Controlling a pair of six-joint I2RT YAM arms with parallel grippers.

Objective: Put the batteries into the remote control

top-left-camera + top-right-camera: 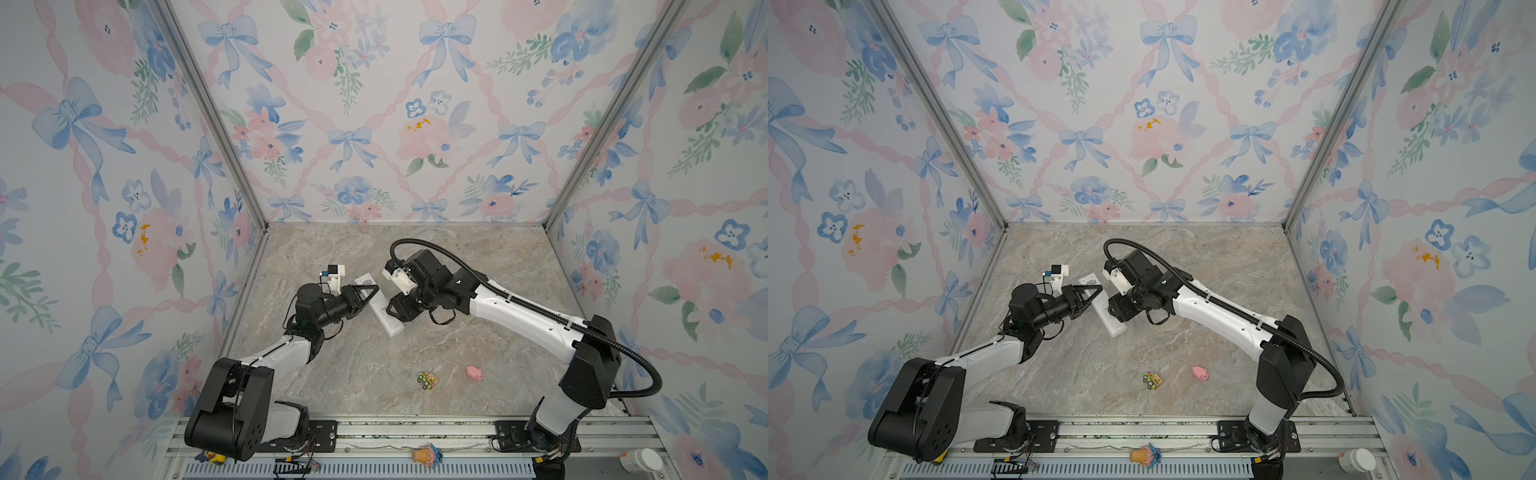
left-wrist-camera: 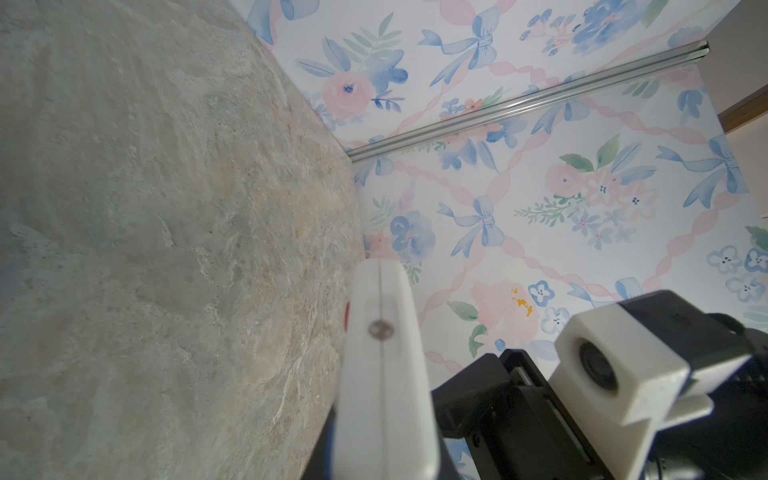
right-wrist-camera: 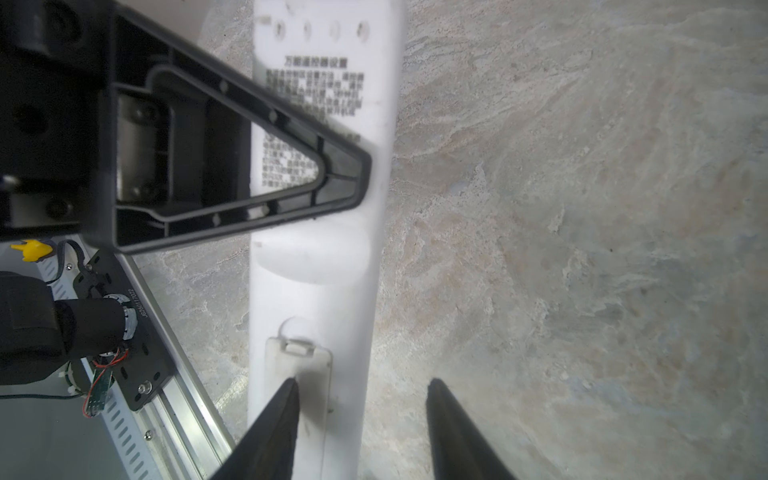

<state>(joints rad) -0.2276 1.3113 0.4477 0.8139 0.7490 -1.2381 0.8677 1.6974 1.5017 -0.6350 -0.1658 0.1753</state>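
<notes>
The remote control [image 1: 392, 322] is held slanted above mid-table with its plain back up in both top views [image 1: 1113, 322]. My left gripper [image 1: 368, 294] is shut toward its far end, and the left wrist view shows the remote [image 2: 382, 374] edge-on between the jaws. In the right wrist view, printed text shows on the remote's back [image 3: 320, 266] and a small cover [image 3: 309, 365] with a latch sits near its close end. My right gripper [image 3: 362, 384] is open. One of its fingertips [image 3: 286, 395] is over the cover and the other hangs over bare table. The batteries are out of view.
A pink pig toy [image 1: 473, 372] and a small toy car [image 1: 428, 380] lie toward the front of the marble table [image 1: 478, 266]. Patterned walls close in three sides. On the front rail [image 1: 415, 434] are an ice-cream toy [image 1: 426, 455] and a white jar [image 1: 640, 459].
</notes>
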